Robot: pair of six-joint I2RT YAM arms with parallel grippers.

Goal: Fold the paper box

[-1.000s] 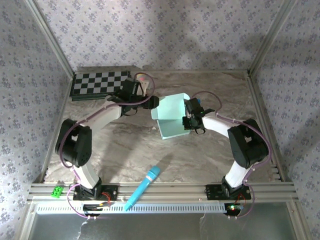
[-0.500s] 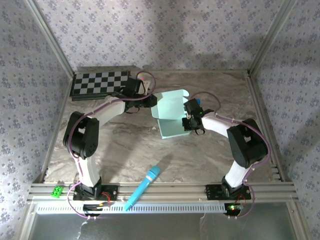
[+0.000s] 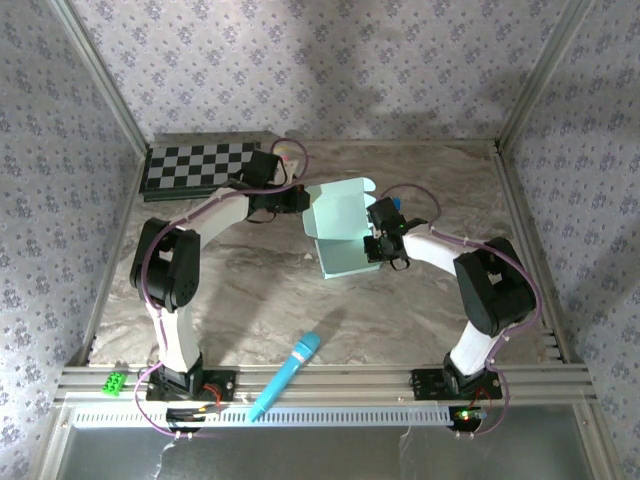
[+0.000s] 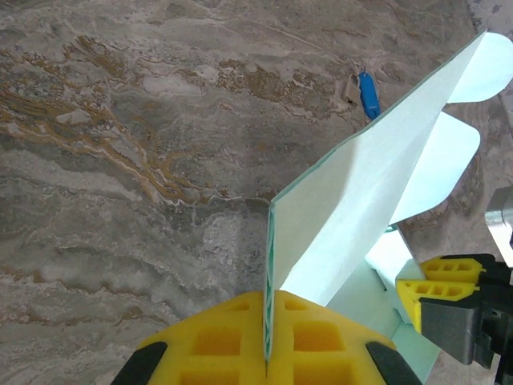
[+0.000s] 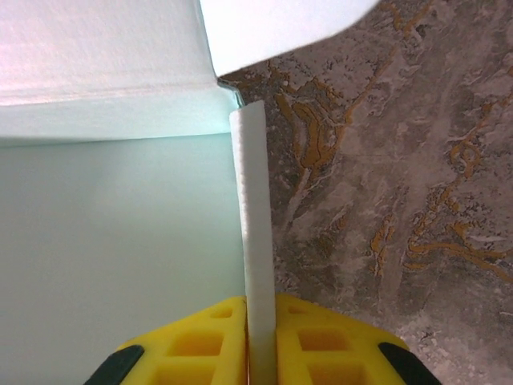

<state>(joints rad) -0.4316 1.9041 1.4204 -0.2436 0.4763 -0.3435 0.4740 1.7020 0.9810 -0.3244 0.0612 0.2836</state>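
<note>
This is a robot test cell in a lab. The left arm [image 3: 165, 275] and the right arm [image 3: 490, 285] are bolted to a slotted aluminium rail [image 3: 330, 380] along the bottom of the frame. Loose wires [image 3: 190, 398] and a small lit circuit board [image 3: 465, 415] sit at their bases. Aluminium posts [image 3: 100, 75] rise at the upper corners, and flat panels of flowered wallpaper [image 3: 300, 60] close off three sides. The tabletop [image 3: 260, 290] is a marble-print sheet, and a black-and-white checkerboard [image 3: 200, 165] lies at its upper left.

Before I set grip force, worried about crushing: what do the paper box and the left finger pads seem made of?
The paper box: thin matte card, pale mint; hairline edge, crisp creases. The left finger pads: yellow, probably rubber or foam; moulded square pockets.
</note>
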